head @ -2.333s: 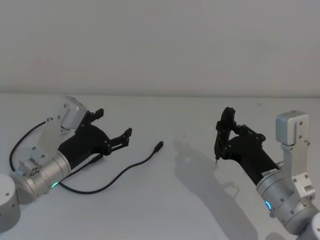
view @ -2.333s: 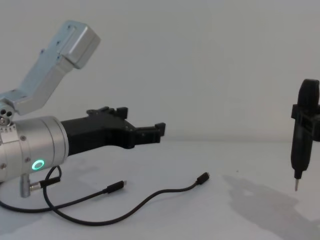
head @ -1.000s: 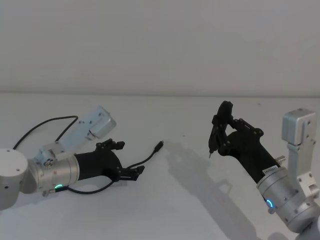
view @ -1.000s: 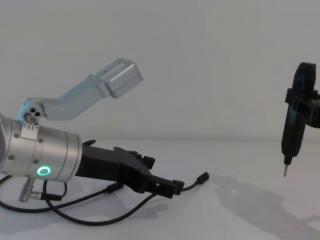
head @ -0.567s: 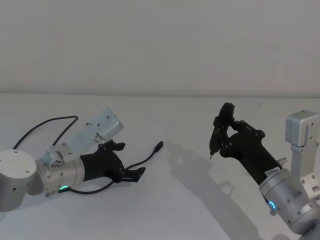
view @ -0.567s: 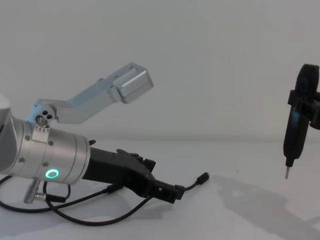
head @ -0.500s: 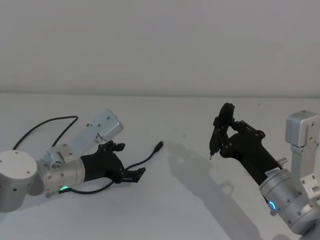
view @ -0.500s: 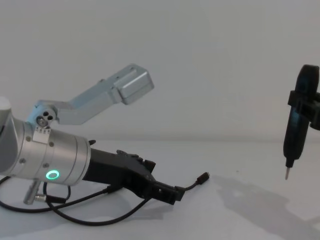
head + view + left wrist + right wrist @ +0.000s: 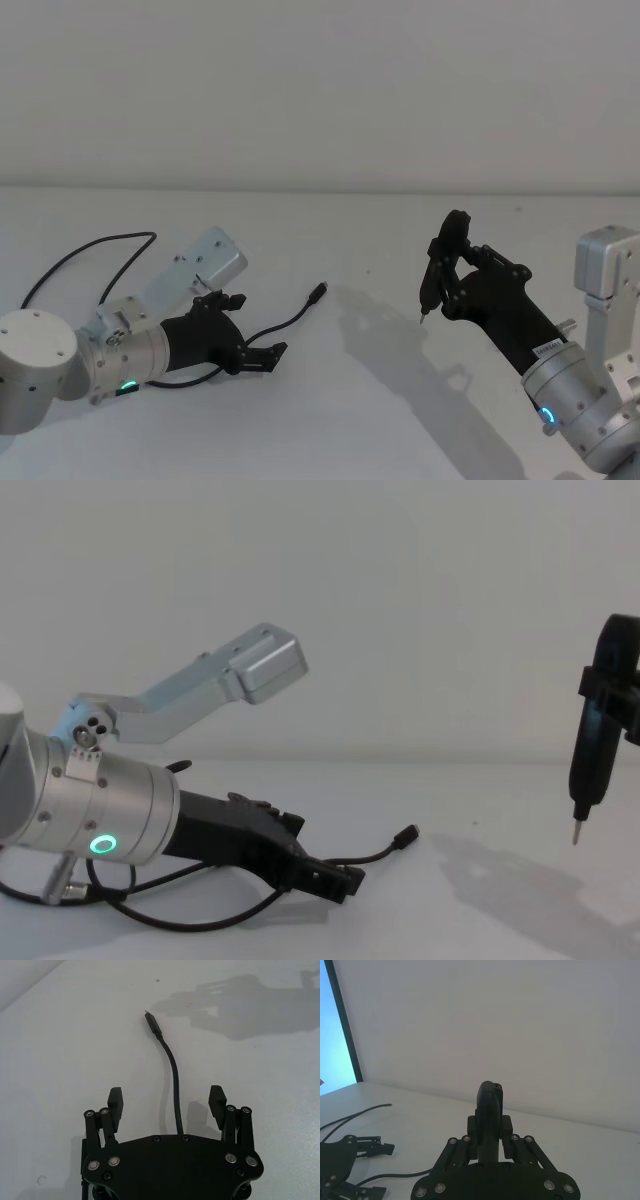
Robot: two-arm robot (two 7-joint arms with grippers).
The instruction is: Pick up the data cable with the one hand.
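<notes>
Two hands are in play. The left hand is down low at about 8 o'clock on the worktop, pointing toward 4 o'clock. Its fingers are spread wide apart, gripping nothing.

The data cable lies flat on the worktop, and from the left wrist it runs straight out between those two fingers, touching neither of them. The left hand straddles it with a gap on both sides. The cable's free plug sits out past the fingertips, at roughly 2 o'clock from the hand. The rest of the cord curves back beneath the black palm and the silver wrist with its green ring light.

From the chest, the left hand tilts nose-down, its lower finger close to the surface and the cable just beyond it.

Over at 4 o'clock, well apart from all this, the right hand hangs above the worktop, clamped on a slim tool with its pin tip pointing down.

The data cable's cord loops away behind the left arm toward 10 o'clock.
</notes>
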